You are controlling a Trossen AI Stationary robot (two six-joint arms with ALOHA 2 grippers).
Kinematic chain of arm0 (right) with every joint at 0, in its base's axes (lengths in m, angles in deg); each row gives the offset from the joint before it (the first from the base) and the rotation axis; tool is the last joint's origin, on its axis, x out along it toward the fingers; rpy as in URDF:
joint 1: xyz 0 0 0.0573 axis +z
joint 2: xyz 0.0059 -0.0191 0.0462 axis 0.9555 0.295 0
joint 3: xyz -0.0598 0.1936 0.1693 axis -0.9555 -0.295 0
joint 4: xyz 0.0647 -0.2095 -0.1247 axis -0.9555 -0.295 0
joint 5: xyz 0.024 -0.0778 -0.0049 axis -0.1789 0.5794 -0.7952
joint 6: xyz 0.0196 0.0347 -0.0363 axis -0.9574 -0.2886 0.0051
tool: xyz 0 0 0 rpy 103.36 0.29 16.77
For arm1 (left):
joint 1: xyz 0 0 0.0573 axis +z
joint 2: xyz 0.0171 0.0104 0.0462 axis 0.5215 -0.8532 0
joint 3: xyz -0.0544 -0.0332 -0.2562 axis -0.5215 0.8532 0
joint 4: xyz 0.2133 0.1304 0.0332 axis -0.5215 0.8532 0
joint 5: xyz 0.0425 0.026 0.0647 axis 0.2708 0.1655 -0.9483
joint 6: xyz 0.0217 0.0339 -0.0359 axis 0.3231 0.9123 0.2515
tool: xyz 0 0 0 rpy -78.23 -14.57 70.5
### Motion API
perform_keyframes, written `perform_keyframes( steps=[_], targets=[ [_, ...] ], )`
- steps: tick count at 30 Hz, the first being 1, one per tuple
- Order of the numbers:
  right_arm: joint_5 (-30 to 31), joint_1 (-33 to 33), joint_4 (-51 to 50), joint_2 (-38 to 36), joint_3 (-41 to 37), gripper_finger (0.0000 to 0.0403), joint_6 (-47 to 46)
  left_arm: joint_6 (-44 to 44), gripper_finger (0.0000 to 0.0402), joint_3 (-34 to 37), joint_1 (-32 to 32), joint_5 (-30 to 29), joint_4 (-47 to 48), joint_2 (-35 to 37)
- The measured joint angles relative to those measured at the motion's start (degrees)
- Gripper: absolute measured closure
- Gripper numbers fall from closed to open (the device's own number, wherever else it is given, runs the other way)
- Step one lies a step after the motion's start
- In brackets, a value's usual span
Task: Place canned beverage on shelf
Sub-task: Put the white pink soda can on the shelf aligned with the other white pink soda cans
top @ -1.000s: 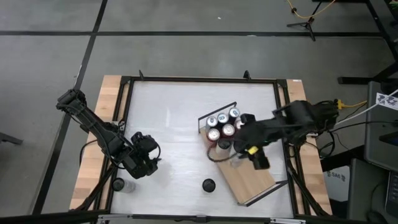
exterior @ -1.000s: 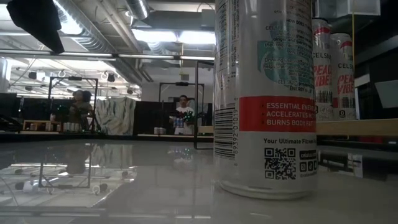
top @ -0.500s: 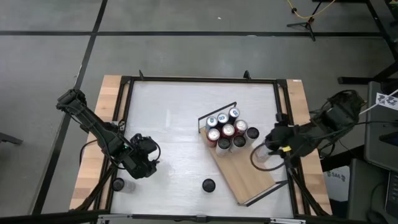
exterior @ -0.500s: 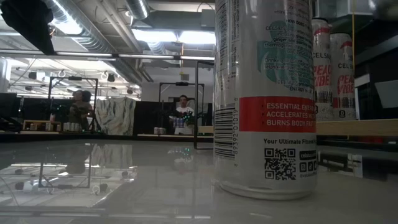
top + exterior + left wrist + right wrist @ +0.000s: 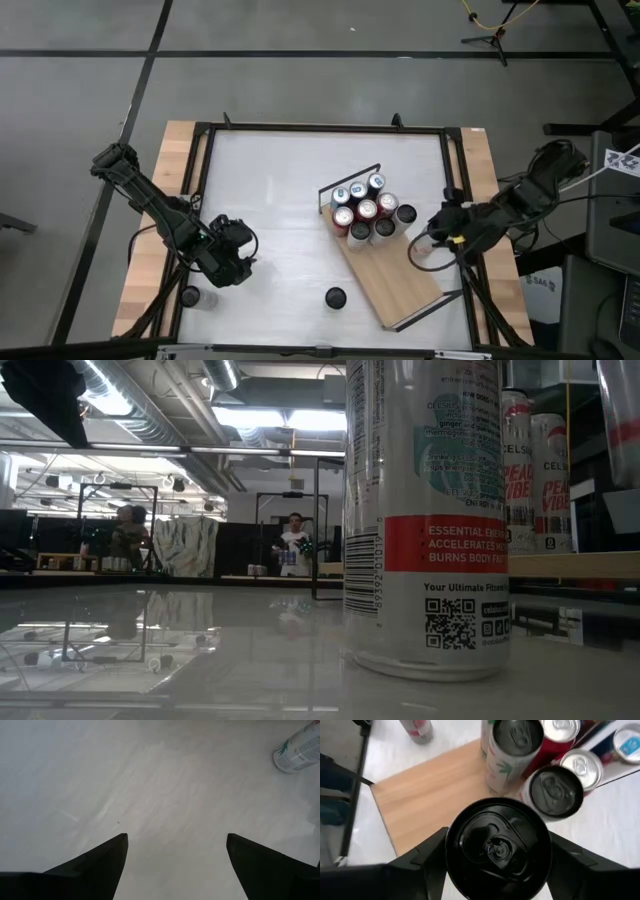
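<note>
The shelf (image 5: 400, 285), a light-wood board with black wire end rails, lies slantwise on the white table and carries several upright cans (image 5: 365, 210) at its far end. My right gripper (image 5: 430, 242) is at the shelf's right edge, shut on a black-topped can (image 5: 497, 847). In the low view this can (image 5: 620, 410) shows high above the board (image 5: 580, 565). Another can (image 5: 335, 297) stands alone on the table near the front edge. My left gripper (image 5: 175, 855) is open over bare table at the left, with nothing between its fingers. My right gripper pinches the can between its two fingers (image 5: 427, 857), one on each opposite side of the can's wall (image 5: 451, 855). The fingers slant down from the table's right side. The can is upright, its top up, lifted clear above the shelf's right edge.
The black table frame (image 5: 455, 170) runs close behind my right arm. One more can stands inside the frame at the near left. The shelf's near half (image 5: 425, 795) is bare wood. A person (image 5: 293, 540) is in the room far behind the table.
My right arm has drawn back from over the shelf's cans toward the table's right edge and has sunk somewhat. The held can has come into the top right of the low view. The cans on the shelf, covered a second ago, now show.
</note>
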Motion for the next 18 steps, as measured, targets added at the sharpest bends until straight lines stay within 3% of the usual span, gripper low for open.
perform_keyframes(
  steps=[7,18],
  targets=[
    [1.34,0.00,6.22,-2.83,-8.56,0.0155,1.52,0.00,0.0069,0.00,0.00,-0.02,-0.01,0.00],
    [4.87,-0.02,9.65,-2.87,-14.68,0.0155,2.69,-0.02,0.0069,-0.02,0.00,-0.07,-0.02,0.00]
  ],
)
